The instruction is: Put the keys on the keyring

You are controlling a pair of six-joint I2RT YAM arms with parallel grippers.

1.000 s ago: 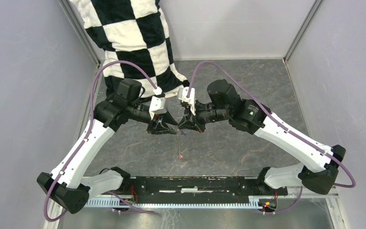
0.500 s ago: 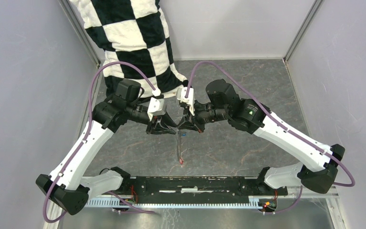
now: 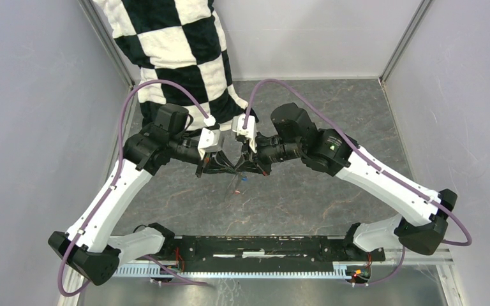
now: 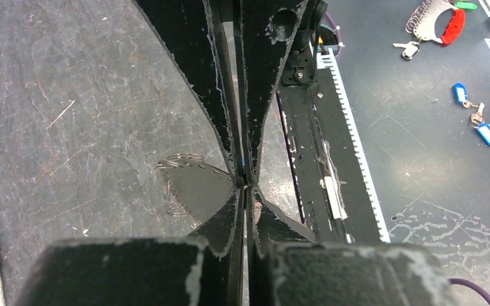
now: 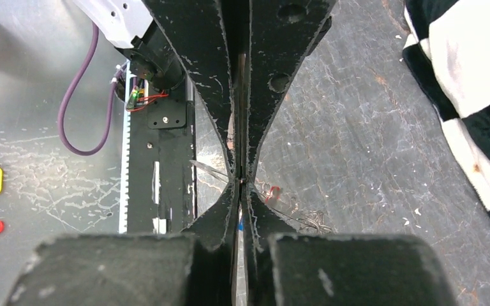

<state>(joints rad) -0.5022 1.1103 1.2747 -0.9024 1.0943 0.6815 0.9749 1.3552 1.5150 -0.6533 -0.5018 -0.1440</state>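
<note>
Starting at your left gripper (image 4: 243, 182), you have its fingers pressed together, tip to tip with the right gripper (image 5: 239, 182). The right is likewise closed and appears clamped on the keyring (image 5: 209, 169). Whether the left pinches the wire, a key or nothing, the views do not show. The two tips meet above the middle of the desk (image 3: 306, 210), so neither arm is nearer. From that meeting point the keyring runs as a thin wire toward the bases, its long axis roughly across the line between the arms, edge-on to the top camera. The blue key (image 3: 245, 179) sits just below the tips on the right gripper's side, and the red key (image 5: 272, 194) lies just past it, nearer the bases. A second ago your left gripper stood apart; now it has shut. The arms have barely moved, but from above the hanging wire looks much shorter, with the red key brought in close to the tips.
</note>
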